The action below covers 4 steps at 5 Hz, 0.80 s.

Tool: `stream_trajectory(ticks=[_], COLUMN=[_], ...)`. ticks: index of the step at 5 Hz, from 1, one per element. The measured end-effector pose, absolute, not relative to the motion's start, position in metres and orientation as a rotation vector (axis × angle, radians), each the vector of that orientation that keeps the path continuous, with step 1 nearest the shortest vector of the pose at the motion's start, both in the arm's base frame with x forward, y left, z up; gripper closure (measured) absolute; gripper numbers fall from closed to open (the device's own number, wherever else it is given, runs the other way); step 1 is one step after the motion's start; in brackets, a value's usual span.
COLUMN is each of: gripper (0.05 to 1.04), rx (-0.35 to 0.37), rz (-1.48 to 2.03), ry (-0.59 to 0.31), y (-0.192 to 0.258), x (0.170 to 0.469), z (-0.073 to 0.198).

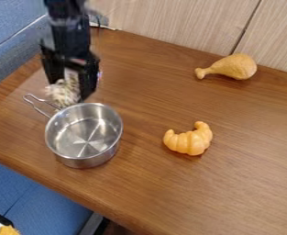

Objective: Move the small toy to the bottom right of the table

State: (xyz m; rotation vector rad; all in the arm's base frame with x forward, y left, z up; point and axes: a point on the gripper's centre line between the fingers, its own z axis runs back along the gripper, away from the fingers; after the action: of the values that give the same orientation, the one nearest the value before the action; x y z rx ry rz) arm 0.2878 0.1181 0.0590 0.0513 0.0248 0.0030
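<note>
While my two fingers clamp the pale, spotted toy (62, 93), my gripper (71, 89) hangs over the table's upper left.
Near the toy sits a metal pot (84, 158); right of it lies a croissant (190, 141), and, farther out, a drumstick (235, 67).

The brown wooden table (250, 179) carries a metal saucepan (84, 156) at left, a croissant (190, 141) right of it, and a drumstick (234, 67) near the far edge.
</note>
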Motion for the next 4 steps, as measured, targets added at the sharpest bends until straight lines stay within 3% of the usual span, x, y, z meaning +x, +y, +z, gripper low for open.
stream_trajectory(ticks=[2, 3, 4], gripper=[0.135, 0.409, 0.583], rx=[0.085, 0.089, 0.092], rz=[0.010, 0.022, 0.029], ry=[0.048, 0.039, 0.036], y=[0.1196, 0.1198, 0.1202], x=[0.2889, 0.2894, 0.2895], z=[0.0486, 0.0478, 0.0475])
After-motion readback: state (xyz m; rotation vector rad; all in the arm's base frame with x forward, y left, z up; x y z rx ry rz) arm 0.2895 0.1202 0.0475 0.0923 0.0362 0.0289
